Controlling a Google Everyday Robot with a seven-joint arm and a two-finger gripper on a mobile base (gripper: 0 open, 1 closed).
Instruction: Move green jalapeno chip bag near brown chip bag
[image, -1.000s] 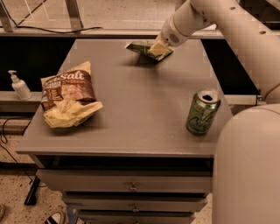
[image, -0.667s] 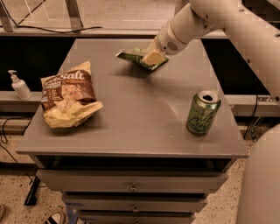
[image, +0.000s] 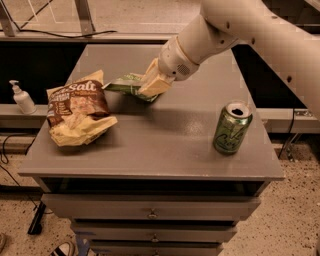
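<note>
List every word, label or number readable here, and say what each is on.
"salt": white letters on the brown chip bag, top of its front.
Smaller print on that bag: too blurred to read.
Lettering on the green chip bag, held by the gripper beside the brown bag: unreadable.
Markings on the soda can: unreadable.
Label on the pump bottle: none readable.

End effector: over the back of the tabletop, pinching the green bag by its right end.
Green bag: just beside the brown bag.
Brown bag: lying on the left side.
Green can: upright on the right, well apart.
</note>
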